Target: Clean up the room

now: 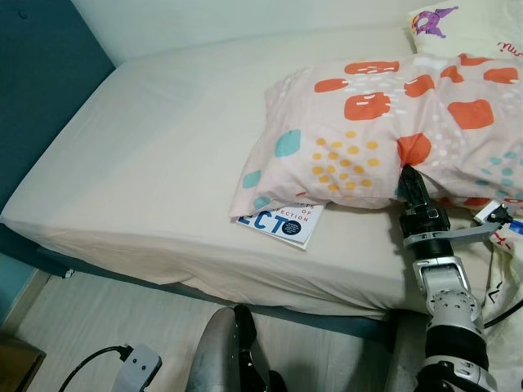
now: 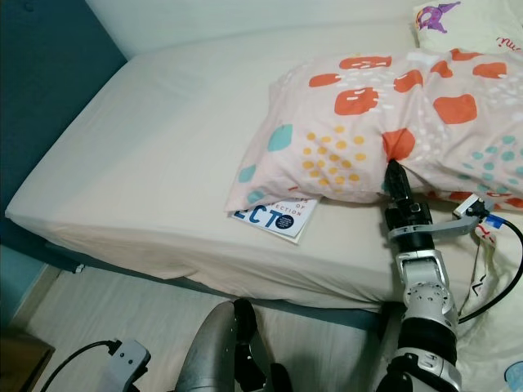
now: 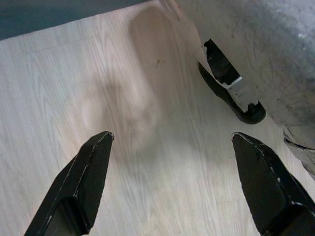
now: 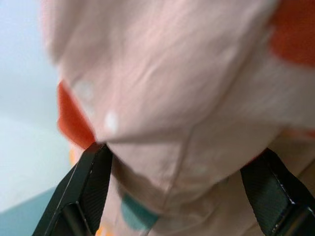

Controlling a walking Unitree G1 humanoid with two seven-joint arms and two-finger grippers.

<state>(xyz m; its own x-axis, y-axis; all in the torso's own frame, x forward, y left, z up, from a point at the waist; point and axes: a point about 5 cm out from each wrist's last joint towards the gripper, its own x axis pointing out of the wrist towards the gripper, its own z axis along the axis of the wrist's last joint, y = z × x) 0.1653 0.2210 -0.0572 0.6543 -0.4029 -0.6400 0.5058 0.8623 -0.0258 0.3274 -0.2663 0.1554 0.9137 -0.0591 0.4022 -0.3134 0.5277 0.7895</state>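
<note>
Pillow (image 1: pixel 368 135) lies on bed (image 1: pixel 147 163), overlapping a book (image 1: pixel 282 222); right hand (image 4: pixel 182 182) is spread around its edge, not pinching yet. Risk: shallow bite slips off the slack cover, or dragging knocks the book off the bed.

A pillow (image 1: pixel 384 131) is lying on the bed's (image 1: pixel 155 163) right half, partly covering a book (image 1: pixel 282 222) at the near edge, the right gripper (image 1: pixel 409 181) touching it.

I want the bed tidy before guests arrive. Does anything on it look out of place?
Yes. A book lies on the sheet, half tucked under the patterned pillow, which lies askew. The right gripper is at the pillow's near edge.
</note>
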